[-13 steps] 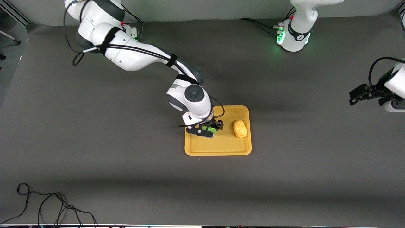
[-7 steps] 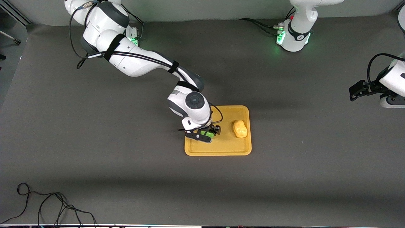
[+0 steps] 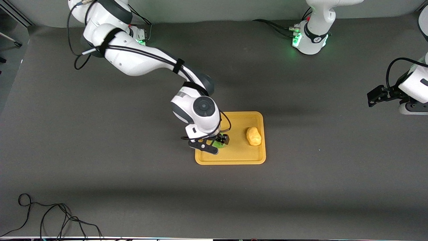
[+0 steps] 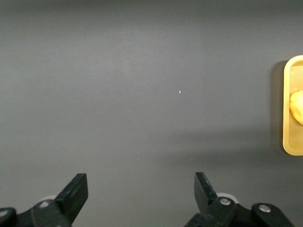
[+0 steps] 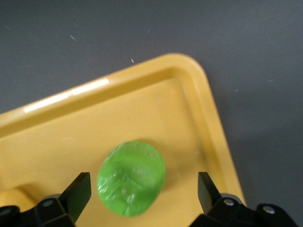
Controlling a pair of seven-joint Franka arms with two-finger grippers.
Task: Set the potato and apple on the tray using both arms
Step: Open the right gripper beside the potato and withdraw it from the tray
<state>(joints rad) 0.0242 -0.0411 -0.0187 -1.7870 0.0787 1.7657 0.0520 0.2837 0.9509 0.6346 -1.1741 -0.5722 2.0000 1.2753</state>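
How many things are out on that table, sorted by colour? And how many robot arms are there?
Yellow-orange: 2, the tray and the potato lying on it.
Green: 1, the apple on the tray, below the open fingers of the right gripper.
White robot arms: 2; the left gripper is open over bare table.
Total: 5.

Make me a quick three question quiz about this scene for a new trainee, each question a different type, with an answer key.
1. True or false: the potato lies on the tray.
2. The right gripper is: A) shut on the apple; B) open, fingers above the apple; C) over bare table.
3. Fill in: the left gripper, waiting, is over the ____.

Key: 1 true; 2 B; 3 bare table.
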